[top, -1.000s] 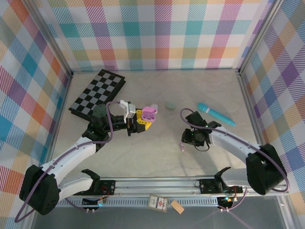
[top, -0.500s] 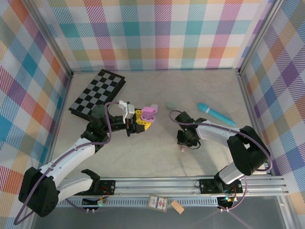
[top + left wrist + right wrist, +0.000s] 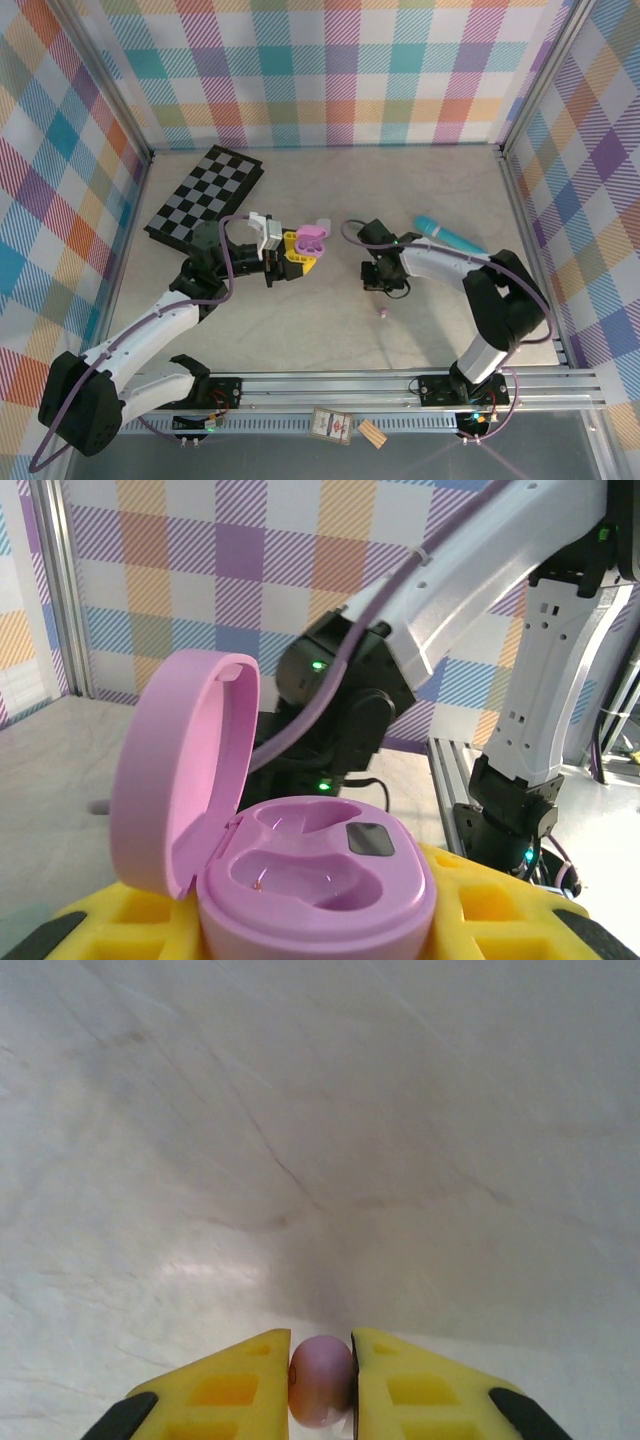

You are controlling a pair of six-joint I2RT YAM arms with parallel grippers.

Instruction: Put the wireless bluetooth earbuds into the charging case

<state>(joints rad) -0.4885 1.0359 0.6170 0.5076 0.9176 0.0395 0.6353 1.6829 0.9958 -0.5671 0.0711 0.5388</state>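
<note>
1. Earbud [image 3: 320, 1385], purple, pinched between my right gripper [image 3: 320, 1340]'s yellow fingers [image 3: 230, 1392].
2. Left gripper [image 3: 298, 252] clamps pink case [image 3: 315, 875], lid open.
3. Second earbud [image 3: 383, 313] lies on table [image 3: 300, 335], near right gripper.

A folded black-and-grey checkerboard [image 3: 205, 195] lies flat at the far left of the pale, veined desk [image 3: 330, 330]. A turquoise pen-like stick [image 3: 452, 236] lies slanted at the far right, well apart from it. Pastel plaid walls [image 3: 330, 70] enclose the desk on three sides.
</note>
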